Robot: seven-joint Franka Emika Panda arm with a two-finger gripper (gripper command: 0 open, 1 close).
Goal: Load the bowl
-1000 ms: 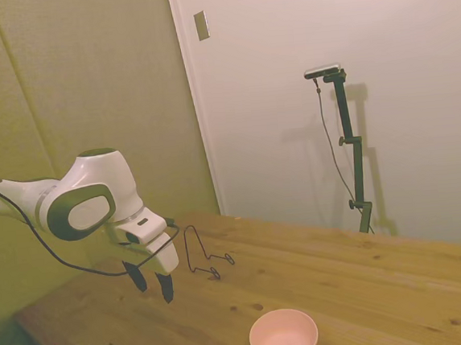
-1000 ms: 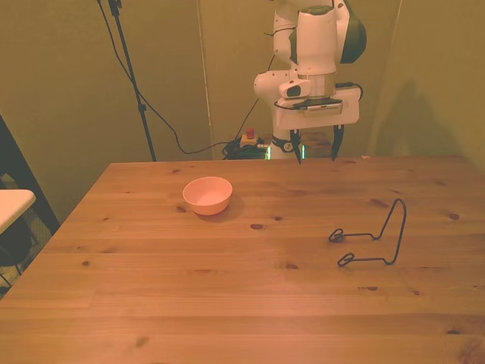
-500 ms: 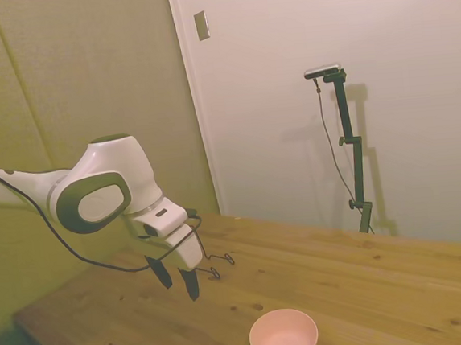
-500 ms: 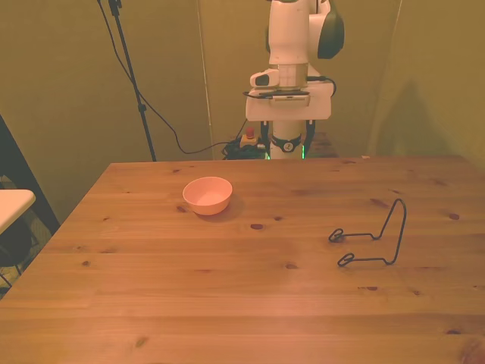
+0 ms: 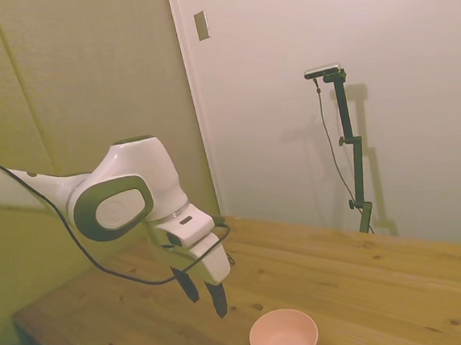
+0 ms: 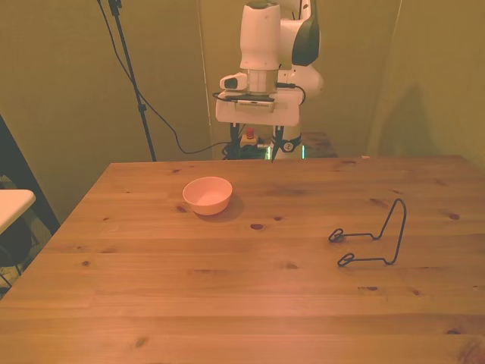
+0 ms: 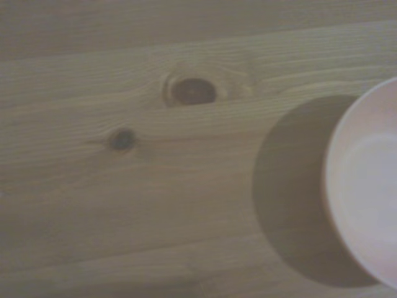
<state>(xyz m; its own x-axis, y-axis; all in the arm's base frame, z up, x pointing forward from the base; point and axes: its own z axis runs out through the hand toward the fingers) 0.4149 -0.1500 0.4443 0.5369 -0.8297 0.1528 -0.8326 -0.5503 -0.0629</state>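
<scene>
I am looking at a wooden table (image 6: 227,296) with the white arm reaching in over its far side; the gripper (image 5: 206,292) is hanging in the air above the wood with its two dark fingers pointing down and standing apart, nothing between them, so I am reading it as spread and empty. The bowl (image 6: 208,195), small, round and pale pink, is sitting upright on the table toward the front view's left, its opening facing up and nothing inside it. In the side view the gripper is near the bowl (image 5: 283,335) but clearly above it and off to one side, not touching it. The wrist view is showing only part of the bowl's rim (image 7: 366,192) beside two dark knots in the wood; I am judging from this that the hand is not yet centred over the bowl. A bent black wire stand (image 6: 371,236) is standing on the table toward the front view's right, well apart from the bowl; it is shaped like a rack that could hold a dish on edge, and I am guessing that is where the bowl is meant to go. The bowl's thin rim is offering the fingers a place to pinch, which I think is why they are being held apart.
</scene>
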